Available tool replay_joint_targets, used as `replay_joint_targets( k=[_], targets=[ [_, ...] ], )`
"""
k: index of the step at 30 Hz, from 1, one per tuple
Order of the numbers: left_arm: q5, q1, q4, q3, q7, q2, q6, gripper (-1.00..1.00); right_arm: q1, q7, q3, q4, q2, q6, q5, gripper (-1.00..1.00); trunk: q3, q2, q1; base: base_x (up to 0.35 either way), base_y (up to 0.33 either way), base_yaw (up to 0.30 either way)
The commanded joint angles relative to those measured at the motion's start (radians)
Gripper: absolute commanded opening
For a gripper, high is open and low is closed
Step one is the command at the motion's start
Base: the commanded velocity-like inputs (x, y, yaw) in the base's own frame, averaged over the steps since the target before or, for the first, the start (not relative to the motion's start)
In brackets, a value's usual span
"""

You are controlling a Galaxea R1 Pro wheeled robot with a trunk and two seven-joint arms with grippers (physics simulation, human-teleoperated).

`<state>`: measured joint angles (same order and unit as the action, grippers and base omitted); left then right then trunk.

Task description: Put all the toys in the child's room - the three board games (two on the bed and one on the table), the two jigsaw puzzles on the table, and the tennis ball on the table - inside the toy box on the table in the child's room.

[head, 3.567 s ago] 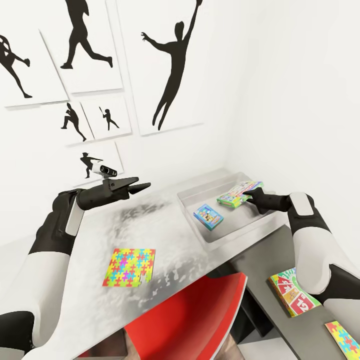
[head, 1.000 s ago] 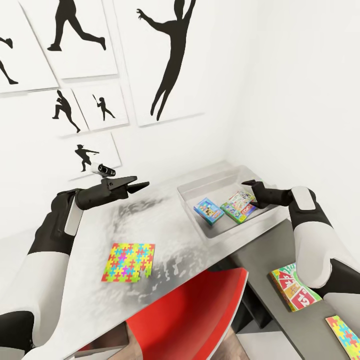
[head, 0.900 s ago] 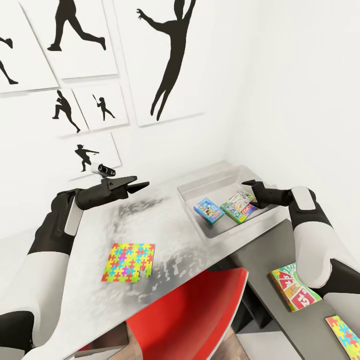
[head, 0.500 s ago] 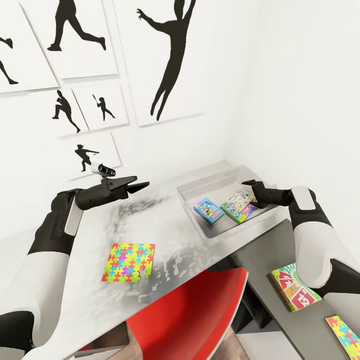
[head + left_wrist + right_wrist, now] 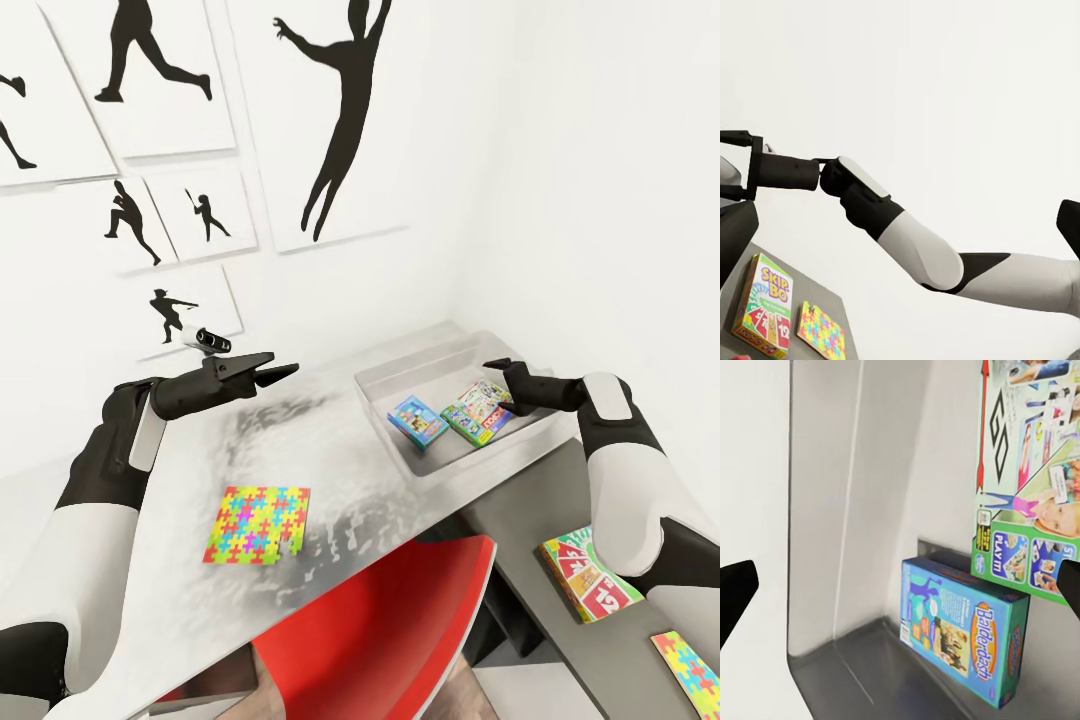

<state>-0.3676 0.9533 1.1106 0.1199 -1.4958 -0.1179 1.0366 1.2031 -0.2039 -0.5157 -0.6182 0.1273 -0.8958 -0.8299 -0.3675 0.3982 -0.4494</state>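
The grey toy box sits at the far right end of the table. Inside it lie a blue board game and a green and white board game, which also appear in the right wrist view as the blue box and the green one. My right gripper hovers open just above the green game, holding nothing. My left gripper is open in the air over the table's middle. One jigsaw puzzle lies near the table's front. The tennis ball and bed are out of view.
On the lower dark grey side unit lie a yellow-green and red board game and a second jigsaw puzzle. A red chair is tucked under the table's front edge. Walls close the back and right.
3.6 s ago my right gripper held the green and white game above the toy box. That game now lies in the box and the gripper is open. Nothing moved in the last second.
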Motion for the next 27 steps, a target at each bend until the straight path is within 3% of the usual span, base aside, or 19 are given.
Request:
replay_joint_targets(
  k=[1, 20, 27],
  targets=[
    [-0.001, 0.0, 0.0, 0.0, -0.003, 0.0, 0.011, 1.0, 0.001, -0.01, -0.003, -0.001, -0.001, -0.003, -0.011, 1.0, -0.002, 0.002, -0.001, 0.0, 0.0, 0.0],
    [0.0, 0.0, 0.0, 0.001, -0.003, 0.001, 0.011, 1.0, 0.001, -0.007, -0.003, -0.002, -0.001, -0.007, -0.011, 1.0, 0.024, 0.002, -0.001, 0.0, 0.0, 0.0],
    [0.0, -0.001, 0.0, 0.021, -0.003, 0.001, 0.011, 1.0, 0.001, -0.006, -0.003, -0.002, -0.002, -0.01, -0.011, 1.0, 0.035, 0.002, -0.001, 0.0, 0.0, 0.0]
  ],
)
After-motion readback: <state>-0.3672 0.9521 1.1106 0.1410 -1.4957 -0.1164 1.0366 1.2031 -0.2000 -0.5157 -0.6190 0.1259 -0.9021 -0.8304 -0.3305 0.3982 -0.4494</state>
